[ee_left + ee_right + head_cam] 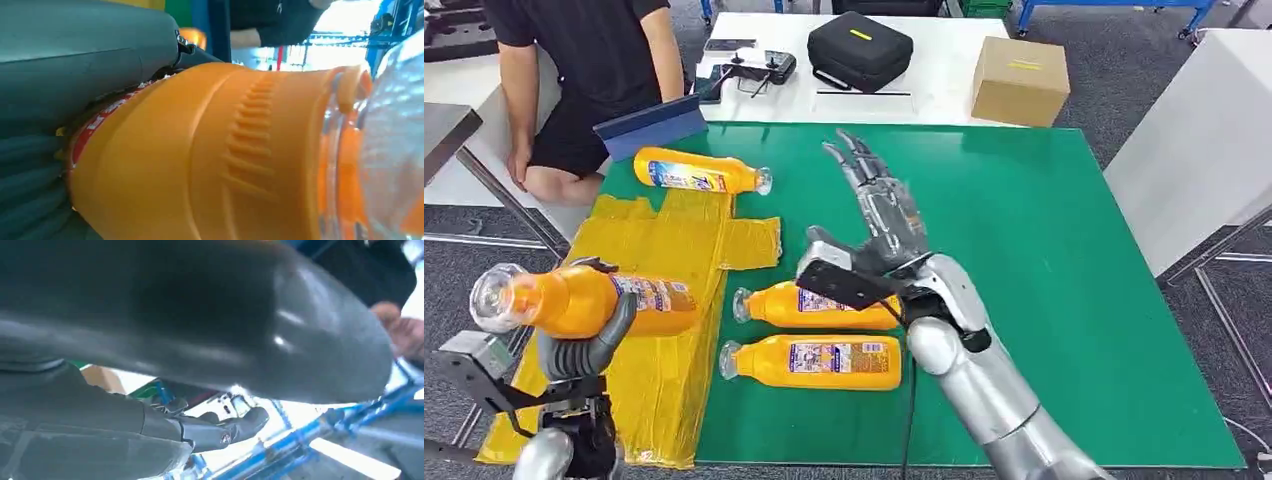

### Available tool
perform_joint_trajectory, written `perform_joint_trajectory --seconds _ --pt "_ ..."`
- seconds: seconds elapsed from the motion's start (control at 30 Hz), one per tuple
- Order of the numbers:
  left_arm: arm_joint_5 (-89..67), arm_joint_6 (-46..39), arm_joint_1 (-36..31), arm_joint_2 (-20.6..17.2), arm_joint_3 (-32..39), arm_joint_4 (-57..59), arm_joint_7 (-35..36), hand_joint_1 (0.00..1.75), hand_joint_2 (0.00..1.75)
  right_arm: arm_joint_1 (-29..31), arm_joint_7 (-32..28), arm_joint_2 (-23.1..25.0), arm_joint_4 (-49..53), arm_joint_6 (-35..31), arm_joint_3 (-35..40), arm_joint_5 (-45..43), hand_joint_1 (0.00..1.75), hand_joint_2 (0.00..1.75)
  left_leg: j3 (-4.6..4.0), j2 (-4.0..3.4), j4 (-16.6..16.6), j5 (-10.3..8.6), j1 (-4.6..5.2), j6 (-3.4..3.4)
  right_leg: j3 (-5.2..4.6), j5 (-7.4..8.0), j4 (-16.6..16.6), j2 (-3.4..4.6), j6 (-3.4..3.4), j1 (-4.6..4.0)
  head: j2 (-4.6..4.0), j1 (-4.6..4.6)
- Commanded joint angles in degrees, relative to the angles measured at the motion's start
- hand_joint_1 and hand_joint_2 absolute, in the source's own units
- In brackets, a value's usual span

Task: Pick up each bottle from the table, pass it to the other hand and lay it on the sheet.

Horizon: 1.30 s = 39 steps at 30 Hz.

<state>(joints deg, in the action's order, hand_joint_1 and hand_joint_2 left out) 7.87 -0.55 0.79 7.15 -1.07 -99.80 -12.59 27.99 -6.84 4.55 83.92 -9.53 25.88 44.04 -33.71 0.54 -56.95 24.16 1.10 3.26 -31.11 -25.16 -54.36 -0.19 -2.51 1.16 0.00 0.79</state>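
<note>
head view: the left hand (pixel 584 335) holds an orange bottle (pixel 589 298) up over the yellow sheet (pixel 664 300), its clear cap pointing left. the right hand (pixel 879 205) is flat and spread wide above the green table (pixel 1044 250), holding nothing. two bottles (pixel 819 345) lie side by side on the table just under the right wrist. another bottle (pixel 699 172) lies at the far edge of the sheet. a person (pixel 584 70) sits behind.

left wrist view: the orange bottle is right up against the grey thumb (pixel 75 55).

right wrist view: blurry grey thumb (pixel 200 310) and dark fingers (pixel 220 432), spread apart.
</note>
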Motion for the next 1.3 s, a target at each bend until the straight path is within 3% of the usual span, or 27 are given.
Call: perform_joint_trajectory --seconds 0.03,0.2,0.3,0.57,0.73,0.93,1.27,1.3 --pt "-0.5 0.7 -5.1 -2.1 3.0 5.5 0.4 1.75 1.75 -1.0 -0.2 -2.8 4.4 0.7 -3.0 0.6 0.00 0.00 0.15 -0.02 0.0 0.04 -0.07 -0.25 0.16 -0.04 0.0 0.02 0.16 -0.06 0.00 0.00" --pt "-12.6 -2.7 -13.8 -4.3 4.6 14.3 3.9 1.75 1.75 -2.1 -0.8 -4.1 3.5 2.0 0.2 1.6 0.00 0.00 0.11 0.08 0.0 -0.01 -0.09 -0.25 0.16 -0.05 0.0 -0.13 0.16 -0.07 0.00 0.02" --pt "-29.2 -10.8 -22.6 -6.7 3.2 26.3 4.5 1.75 1.75 -2.9 -1.5 -3.6 1.5 2.0 4.3 2.5 0.00 0.00 0.18 0.24 0.0 -0.07 -0.11 -0.34 0.24 -0.03 0.1 -0.24 0.22 -0.09 0.00 0.04" --pt "-49.4 -20.0 -45.3 -9.2 -3.1 59.0 9.3 1.75 1.75 -0.6 -0.1 -5.3 5.4 4.5 10.2 0.3 0.00 0.00 0.00 0.30 -0.1 -0.24 -0.12 -0.28 0.06 0.11 -0.1 -0.27 0.26 -0.10 0.00 0.02" --pt "-59.0 -22.9 -51.1 -8.8 -6.2 68.4 13.4 1.75 1.75 1.4 -0.1 -5.0 3.1 5.4 11.4 -0.4 0.00 0.00 -0.04 0.05 -0.1 -0.24 -0.13 -0.30 0.04 0.15 -0.1 -0.02 0.23 -0.08 0.00 0.02" --pt "-80.8 -25.0 -55.9 -7.1 -16.8 79.3 24.5 1.75 1.75 3.7 -2.5 -4.7 -2.3 4.1 13.0 -2.0 0.00 0.00 -0.06 0.06 -0.1 -0.24 -0.14 -0.27 0.08 0.17 -0.1 -0.04 0.18 -0.03 0.00 0.02" --pt "-84.9 -21.9 -52.7 -2.0 -18.7 80.6 22.1 1.75 1.75 5.2 -2.0 -3.9 -4.7 4.3 12.0 -1.7 0.00 0.00 -0.02 -0.01 -0.1 -0.20 -0.12 -0.34 0.12 0.16 -0.1 0.03 0.22 -0.01 0.00 0.04" --pt "-87.7 -21.6 -52.7 -2.1 -20.3 80.4 22.0 0.31 0.00 5.0 -2.0 -3.8 -4.6 4.5 11.6 -1.5 0.00 0.00 -0.07 -0.03 -0.1 -0.22 -0.11 -0.28 0.06 0.19 -0.1 0.06 0.18 0.01 0.00 0.02"
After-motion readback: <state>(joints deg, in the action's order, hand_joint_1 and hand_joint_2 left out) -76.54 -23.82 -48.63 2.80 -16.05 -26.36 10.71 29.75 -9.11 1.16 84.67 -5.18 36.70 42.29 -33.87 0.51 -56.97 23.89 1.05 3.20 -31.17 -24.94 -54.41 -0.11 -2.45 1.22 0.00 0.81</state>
